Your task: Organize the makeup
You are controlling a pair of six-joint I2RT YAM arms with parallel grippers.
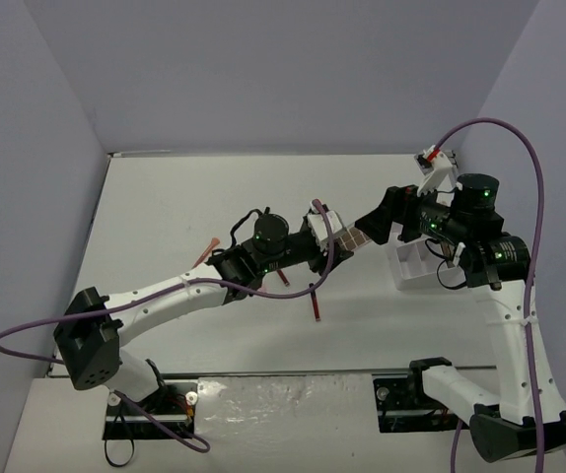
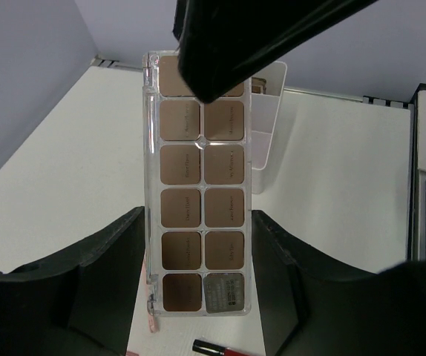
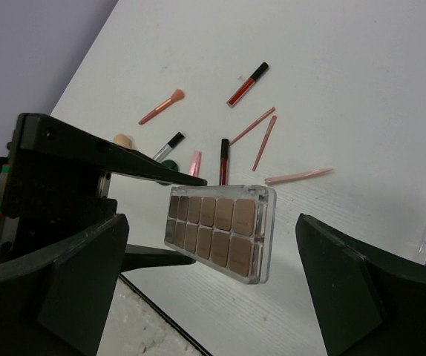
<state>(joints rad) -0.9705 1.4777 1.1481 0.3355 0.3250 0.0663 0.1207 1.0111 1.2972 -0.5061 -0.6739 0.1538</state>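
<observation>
As the left gripper (image 2: 198, 259) clamps a brown palette (image 2: 202, 163) aloft, the right gripper (image 3: 213, 222) straddles it. Its jaws gape wide, gripping nothing.

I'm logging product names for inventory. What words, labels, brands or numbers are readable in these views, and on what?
Nothing reads clearly enough to quote.
The clear plastic eyeshadow palette with brown pans: tiny print on each pan, too blurred to read.
The grey sticker on its corner pan: small print, unreadable.
The dark-red tube on the white table: no lettering can be made out.
</observation>
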